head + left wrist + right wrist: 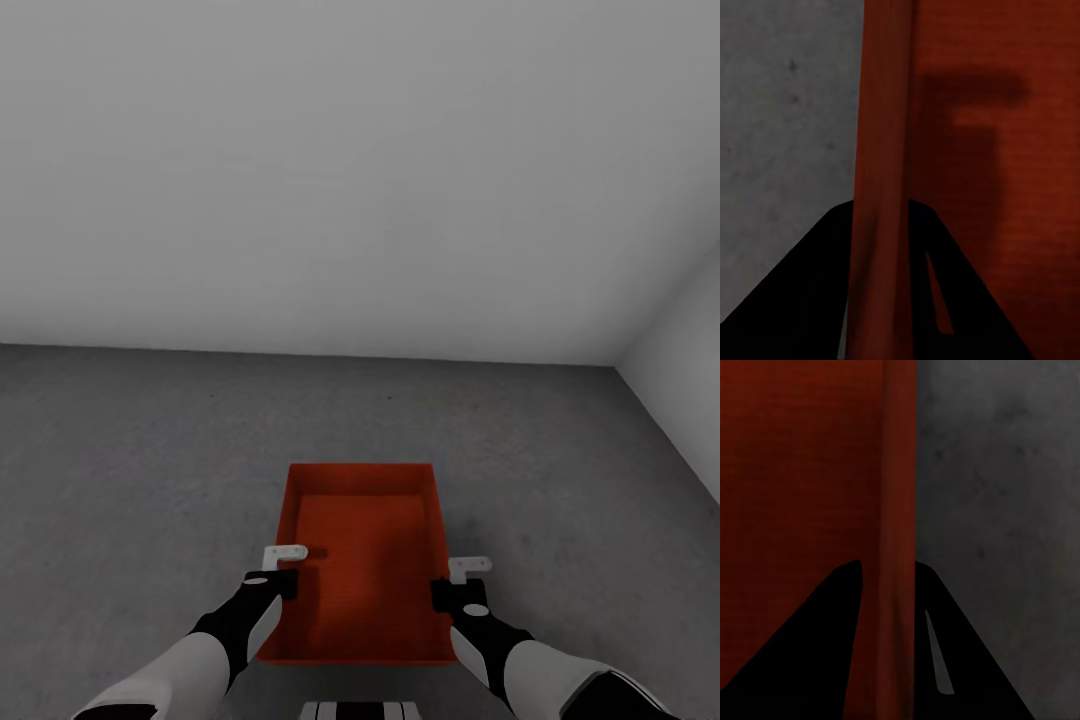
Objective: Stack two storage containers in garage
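Observation:
One orange-red storage container (365, 560) lies open-topped and empty in front of me, over the dark grey concrete floor (150, 450) of the garage. My left gripper (285, 575) is shut on its left wall (881, 150), which runs between the black fingers (795, 300). My right gripper (450, 585) is shut on the right wall (896, 472) in the same way. I cannot tell whether the bin's bottom touches the floor. The second container is out of view.
A plain pale grey wall (350, 150) stands ahead, past a stretch of bare concrete. Another pale wall (680, 330) closes the right side and meets it in a corner. Mottled floor (787, 112) (997, 472) shows beside both of the bin's walls.

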You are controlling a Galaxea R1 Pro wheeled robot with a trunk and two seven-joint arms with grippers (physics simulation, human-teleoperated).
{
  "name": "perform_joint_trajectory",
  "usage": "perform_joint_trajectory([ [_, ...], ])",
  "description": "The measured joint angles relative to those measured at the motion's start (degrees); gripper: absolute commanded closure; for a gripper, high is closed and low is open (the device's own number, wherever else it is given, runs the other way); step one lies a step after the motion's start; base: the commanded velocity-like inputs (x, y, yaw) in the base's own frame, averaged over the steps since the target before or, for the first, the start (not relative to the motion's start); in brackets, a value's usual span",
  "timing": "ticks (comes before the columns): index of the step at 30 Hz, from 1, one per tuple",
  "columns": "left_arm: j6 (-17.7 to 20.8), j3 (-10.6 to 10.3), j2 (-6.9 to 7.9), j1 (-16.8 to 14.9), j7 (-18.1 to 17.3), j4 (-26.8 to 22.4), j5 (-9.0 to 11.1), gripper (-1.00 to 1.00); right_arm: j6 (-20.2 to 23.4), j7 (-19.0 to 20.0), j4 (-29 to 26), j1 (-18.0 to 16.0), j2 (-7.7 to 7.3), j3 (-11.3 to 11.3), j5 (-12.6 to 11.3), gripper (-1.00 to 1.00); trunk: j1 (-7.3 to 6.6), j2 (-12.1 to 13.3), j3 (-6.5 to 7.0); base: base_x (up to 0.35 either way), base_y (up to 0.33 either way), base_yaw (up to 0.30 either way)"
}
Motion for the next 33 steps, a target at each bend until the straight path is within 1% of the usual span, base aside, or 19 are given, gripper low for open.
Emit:
perform_joint_trajectory([
  [33,-0.01,0.04,0.01,0.01,0.01,0.03,0.04,1.0,-0.02,-0.01,0.02,0.0,0.02,-0.02,0.03,1.0,0.0,0.0,-0.13,0.0,0.0,0.0],
])
